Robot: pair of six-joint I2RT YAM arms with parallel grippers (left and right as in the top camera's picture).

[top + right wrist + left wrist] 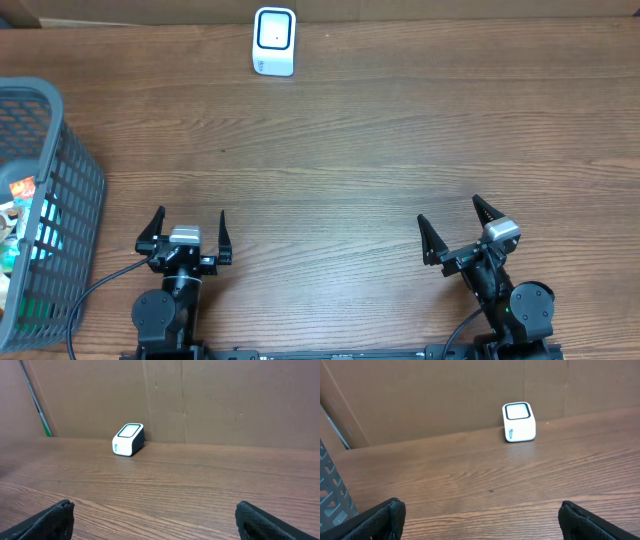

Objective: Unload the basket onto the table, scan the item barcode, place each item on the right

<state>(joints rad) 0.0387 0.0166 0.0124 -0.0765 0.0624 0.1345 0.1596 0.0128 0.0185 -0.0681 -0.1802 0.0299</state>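
A small white barcode scanner (274, 41) with a pale, dark-rimmed window stands at the table's far edge; it also shows as the scanner (519, 421) in the left wrist view and the scanner (128, 439) in the right wrist view. Packaged items (18, 215) lie inside a grey basket (70, 190) at the left edge, mostly hidden by its mesh. My left gripper (190, 226) hangs open near the front left, with nothing between its fingers (380, 519). At the front right my right gripper (452, 228) is open too, and bare wood shows between its fingers (260, 521).
A brown cardboard wall (445, 395) runs along the table's far edge behind the scanner. The basket wall (332, 495) stands close to the left of my left gripper. A black cable (100, 285) trails from my left gripper.
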